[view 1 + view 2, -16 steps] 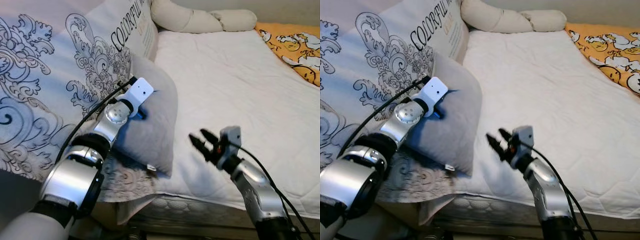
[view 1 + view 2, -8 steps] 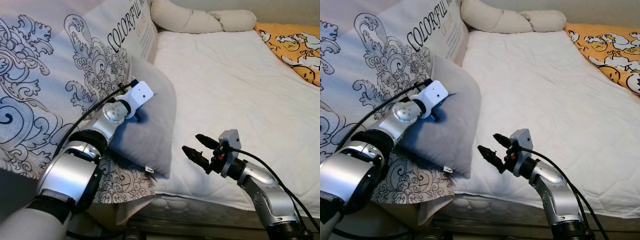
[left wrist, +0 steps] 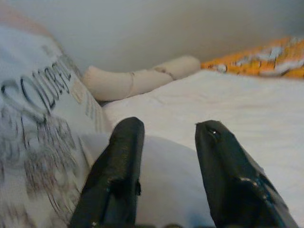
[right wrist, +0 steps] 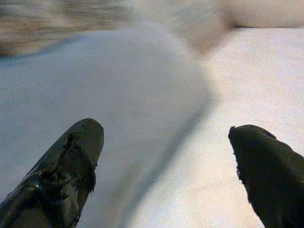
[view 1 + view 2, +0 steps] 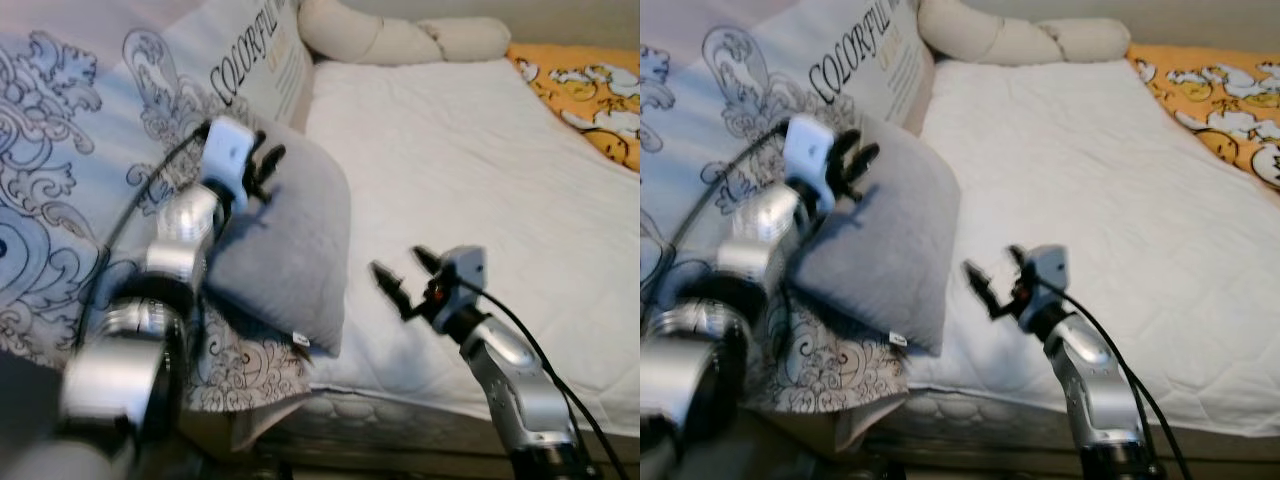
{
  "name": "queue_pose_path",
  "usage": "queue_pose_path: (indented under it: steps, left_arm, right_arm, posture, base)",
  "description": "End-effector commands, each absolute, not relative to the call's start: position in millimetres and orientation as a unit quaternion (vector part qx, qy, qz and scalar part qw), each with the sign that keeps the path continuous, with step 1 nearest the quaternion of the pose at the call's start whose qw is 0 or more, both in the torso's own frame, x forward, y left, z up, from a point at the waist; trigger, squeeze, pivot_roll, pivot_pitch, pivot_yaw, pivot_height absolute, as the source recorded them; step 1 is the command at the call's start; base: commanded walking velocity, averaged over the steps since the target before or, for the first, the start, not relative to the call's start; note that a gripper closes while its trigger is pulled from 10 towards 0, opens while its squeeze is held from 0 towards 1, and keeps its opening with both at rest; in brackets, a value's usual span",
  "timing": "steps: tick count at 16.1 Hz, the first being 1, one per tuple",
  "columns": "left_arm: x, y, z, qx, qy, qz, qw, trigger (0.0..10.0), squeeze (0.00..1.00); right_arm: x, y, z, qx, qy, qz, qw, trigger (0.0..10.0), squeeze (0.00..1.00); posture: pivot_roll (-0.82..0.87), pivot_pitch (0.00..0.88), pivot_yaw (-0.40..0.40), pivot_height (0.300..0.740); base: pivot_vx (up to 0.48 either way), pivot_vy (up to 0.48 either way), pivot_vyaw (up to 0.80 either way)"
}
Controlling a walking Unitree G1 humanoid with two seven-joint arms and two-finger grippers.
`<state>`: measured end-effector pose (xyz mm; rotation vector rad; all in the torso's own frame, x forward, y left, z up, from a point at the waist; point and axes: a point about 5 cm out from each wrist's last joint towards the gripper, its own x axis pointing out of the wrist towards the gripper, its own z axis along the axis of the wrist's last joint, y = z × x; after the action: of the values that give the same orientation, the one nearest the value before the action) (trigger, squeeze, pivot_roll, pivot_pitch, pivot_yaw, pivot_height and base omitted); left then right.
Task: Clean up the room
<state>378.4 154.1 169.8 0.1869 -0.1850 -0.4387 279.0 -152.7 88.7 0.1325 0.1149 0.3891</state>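
1. Looking down on a bed: white mattress [image 5: 470,160] running away from the camera, bare quilted cover across most of it.
2. Along the robot's left side, a big patterned duvet [image 5: 70,200], grey scrollwork on pale fabric with large black lettering near the top, heaped up at the mattress edge.
3. Leaning against that heap, a grey pillow [image 5: 285,255], tilted, lower corner with a small white tag resting just short of the front edge of the mattress.
4. Up at the pillow's top edge, the left gripper [image 5: 262,170], raised on a blurred silver arm, fingers parted by a narrow gap with nothing between them.
5. From the left wrist camera, both black fingers [image 3: 116,175] spread over the pillow's grey top, not pinching it; cannot tell whether the tips touch the fabric.
6. Lower down, just above the mattress near its front edge, the right gripper [image 5: 400,275], pointing toward the pillow, fingers splayed wide and empty.
7. From the right wrist camera, two dark fingertips [image 4: 76,156] far apart, blurred grey pillow side ahead and white sheet beside it.
8. At the head of the bed, a long cream bolster [image 5: 400,38] lying across.
9. In the far right corner, an orange blanket [image 5: 590,90] with cartoon prints, well apart from both grippers.
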Motion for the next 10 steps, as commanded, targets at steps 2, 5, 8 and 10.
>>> queue_pose_path:
  steps: [2,5,8,10]
  left_arm:
    - [354,140,157,0.035,-0.095,-0.19,0.977,10.0,1.0]
    - [329,137,133,0.027,-0.062,-0.175,0.982,10.0,1.0]
    - [307,164,118,0.059,-0.025,-0.121,0.991,10.0,1.0]
    - [298,167,121,0.061,-0.015,-0.102,0.993,10.0,1.0]
  right_arm:
    - [289,-165,90,0.047,0.072,0.052,0.995,10.0,1.0]
    - [290,-165,101,0.058,0.043,-0.002,0.997,10.0,1.0]
    - [284,-165,97,0.047,0.044,-0.029,0.998,10.0,1.0]
    - [279,-167,93,0.036,0.046,-0.044,0.997,10.0,1.0]
  posture:
    - [0.0,0.0,0.049,0.74]
    - [0.01,0.0,0.032,0.74]
    - [0.01,0.0,0.023,0.74]
    - [0.01,0.0,0.026,0.74]
  base:
    - [0.0,-0.212,0.0]
    - [0.0,-0.449,0.0]
    - [0.0,-0.454,0.0]
    - [0.0,-0.456,0.0]
